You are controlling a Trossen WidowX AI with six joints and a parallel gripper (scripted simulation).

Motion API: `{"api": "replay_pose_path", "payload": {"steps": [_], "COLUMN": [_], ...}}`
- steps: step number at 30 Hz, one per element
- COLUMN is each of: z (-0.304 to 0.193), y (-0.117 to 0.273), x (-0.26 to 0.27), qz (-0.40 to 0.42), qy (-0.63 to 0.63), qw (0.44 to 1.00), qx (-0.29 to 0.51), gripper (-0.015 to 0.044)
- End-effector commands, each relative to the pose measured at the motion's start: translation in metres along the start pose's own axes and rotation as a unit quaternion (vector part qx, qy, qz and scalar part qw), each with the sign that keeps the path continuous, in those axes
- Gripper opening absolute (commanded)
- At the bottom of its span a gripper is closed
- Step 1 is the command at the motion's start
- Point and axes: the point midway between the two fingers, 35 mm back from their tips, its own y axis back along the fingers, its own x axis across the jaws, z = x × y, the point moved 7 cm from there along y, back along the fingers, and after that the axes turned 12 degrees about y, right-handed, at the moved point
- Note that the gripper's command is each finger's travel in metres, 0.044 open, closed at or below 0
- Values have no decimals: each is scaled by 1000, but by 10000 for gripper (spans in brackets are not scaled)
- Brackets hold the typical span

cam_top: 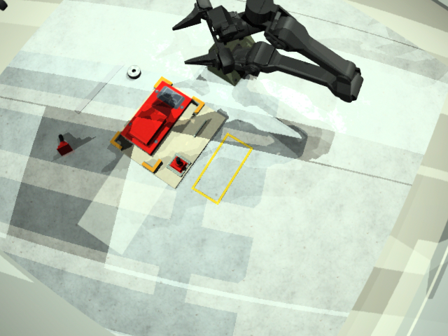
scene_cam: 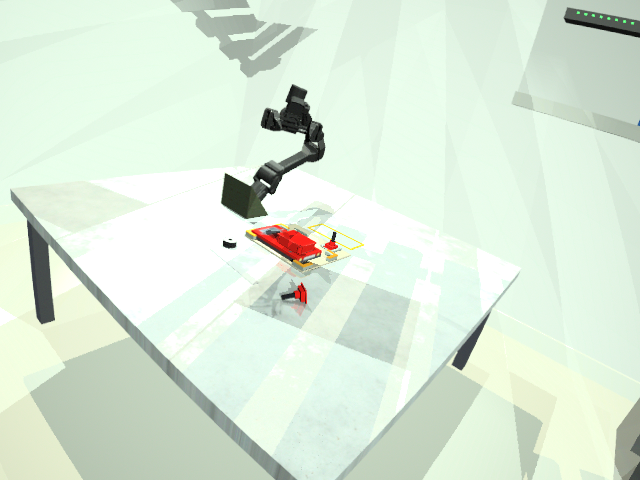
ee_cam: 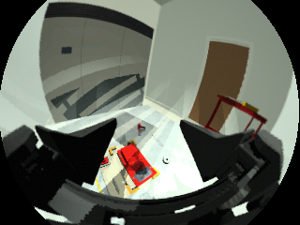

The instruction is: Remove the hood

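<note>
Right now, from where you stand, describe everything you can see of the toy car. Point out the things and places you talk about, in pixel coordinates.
The toy car (cam_top: 157, 115) (scene_cam: 273, 239) (ee_cam: 136, 164) is red, long and low, with a hard, plastic-looking body. A raised boxy block (cam_top: 147, 129) sits toward one end; toward the other is a grey, glassy-looking panel (cam_top: 169, 96) (ee_cam: 142, 174). It sits upright on a beige board (cam_top: 180, 144) (ee_cam: 112, 175), among orange corner brackets (cam_top: 199, 105) (scene_cam: 302, 265) (ee_cam: 132, 188); whether they touch it I cannot tell. The open gripper (cam_top: 178, 45) (scene_cam: 292, 121) (ee_cam: 149, 122) is clear of it.

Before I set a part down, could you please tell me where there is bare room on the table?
Within the yellow outline nothing stands, nor between it and the table's right edge in the top view. It is crowded around the red car.
</note>
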Motion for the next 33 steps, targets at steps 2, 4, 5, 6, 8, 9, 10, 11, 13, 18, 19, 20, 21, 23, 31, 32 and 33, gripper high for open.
{"api": "replay_pose_path", "payload": {"steps": [2, 4, 5, 6, 8, 9, 10, 11, 13, 18, 19, 20, 21, 23, 31, 32, 33], "z": [7, 8, 8, 7, 6, 5, 3, 2, -3, -19, -23, -28, -33, -43, -84, -84, -84], "y": [-38, -56, -64, -72, -85, -92, -100, -108, -123, -160, -168, -175, -182, -196, -236, -236, -236], "x": [1, 3, 4, 5, 8, 9, 11, 13, 18, 32, 35, 38, 42, 49, 75, 75, 75], "qz": [31, 46, 54, 61, 78, 89, 101, 113, 138, 205, 219, 233, 247, 275, 366, 366, 366], "qy": [38, 57, 66, 75, 88, 95, 102, 109, 123, 156, 163, 168, 174, 185, 208, 208, 208], "qw": [994, 988, 985, 980, 972, 967, 960, 953, 938, 888, 876, 864, 851, 824, 724, 724, 724], "qx": [95, 135, 153, 171, 202, 220, 239, 257, 294, 381, 397, 414, 429, 460, 547, 547, 547], "gripper": [440, 440, 440, 440, 440, 440, 440, 440, 440, 440, 440, 440, 440, 440, 440, 440, 440]}}
